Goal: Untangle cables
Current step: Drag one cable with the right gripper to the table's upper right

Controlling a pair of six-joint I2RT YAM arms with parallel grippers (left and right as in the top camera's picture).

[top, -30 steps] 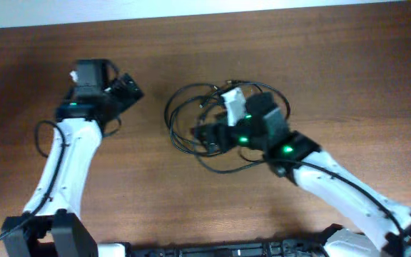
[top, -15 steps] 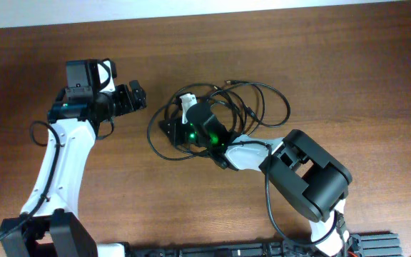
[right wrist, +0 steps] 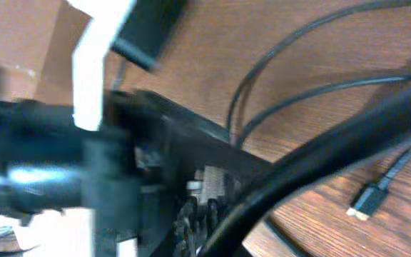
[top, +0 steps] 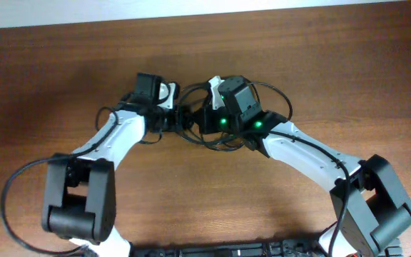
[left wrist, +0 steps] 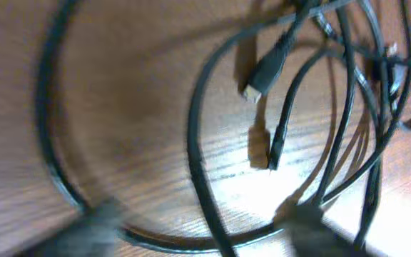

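Left gripper (left wrist: 204,227) — spread wide, blurred fingertips (left wrist: 98,223) straddling a loop of the cables (left wrist: 195,160). Right gripper (top: 195,121) at the cables' left edge — shut. Cables lie tangled on tabletop (top: 348,64).

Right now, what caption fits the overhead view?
Left arm and right arm meet at the tangled black cables on a wooden table.

Prob. a robotics lab: white robot arms (top: 309,152) at wood-grain table (top: 348,64).
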